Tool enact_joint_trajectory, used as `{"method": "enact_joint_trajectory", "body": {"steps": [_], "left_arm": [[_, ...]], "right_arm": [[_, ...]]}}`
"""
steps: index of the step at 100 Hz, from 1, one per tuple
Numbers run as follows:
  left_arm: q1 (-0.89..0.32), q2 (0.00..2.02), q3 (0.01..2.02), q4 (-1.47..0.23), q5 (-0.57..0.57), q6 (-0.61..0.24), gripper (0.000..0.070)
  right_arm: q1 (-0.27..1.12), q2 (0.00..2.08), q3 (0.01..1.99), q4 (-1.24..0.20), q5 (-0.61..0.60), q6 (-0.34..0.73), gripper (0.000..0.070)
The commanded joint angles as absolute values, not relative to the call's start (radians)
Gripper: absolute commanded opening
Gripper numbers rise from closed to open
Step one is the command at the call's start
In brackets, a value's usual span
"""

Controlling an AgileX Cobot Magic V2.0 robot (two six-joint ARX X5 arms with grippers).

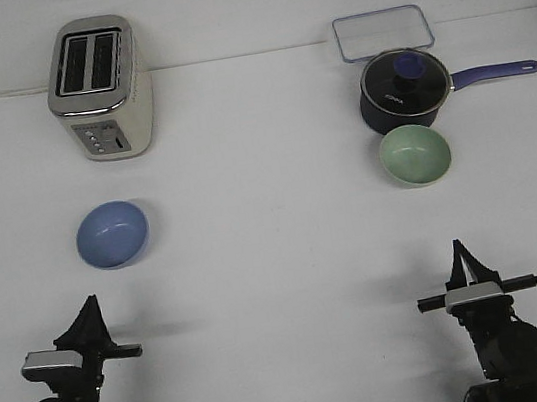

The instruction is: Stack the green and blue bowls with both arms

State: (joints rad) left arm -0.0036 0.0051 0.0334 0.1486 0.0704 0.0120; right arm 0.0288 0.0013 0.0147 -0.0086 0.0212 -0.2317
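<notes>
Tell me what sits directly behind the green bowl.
Behind the green bowl stands a dark saucepan with a glass lid; the lid's glare hides its contents.

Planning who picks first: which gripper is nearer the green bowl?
Right. The right gripper sits just in front of the green bowl; the left gripper is far across the table.

So on the table I count two bowls, one blue (112, 234) and one green (415, 155), plus one toaster (98, 87), one lidded saucepan (406, 89), one clear container (382, 33), and two robot arms, left (69, 387) and right (491, 319).
</notes>
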Motion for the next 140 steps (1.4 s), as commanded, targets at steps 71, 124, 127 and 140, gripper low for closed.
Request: {"method": "enact_joint_trajectory", "body": {"steps": [71, 124, 127, 140], "left_arm": [[-0.002, 0.004, 0.014, 0.159, 0.072, 0.009, 0.0014], [-0.002, 0.004, 0.014, 0.159, 0.072, 0.009, 0.0014], [-0.002, 0.004, 0.014, 0.159, 0.072, 0.009, 0.0015], [-0.002, 0.004, 0.014, 0.159, 0.072, 0.009, 0.0014]], "right_arm": [[0.028, 0.001, 0.013, 0.01, 0.014, -0.218, 0.0], [0.028, 0.002, 0.077, -0.065, 0.019, 0.323, 0.0], [0.028, 0.007, 0.102, -0.089, 0.02, 0.324, 0.0], [0.027, 0.065, 0.253, -0.206, 0.043, 0.327, 0.0]]}}
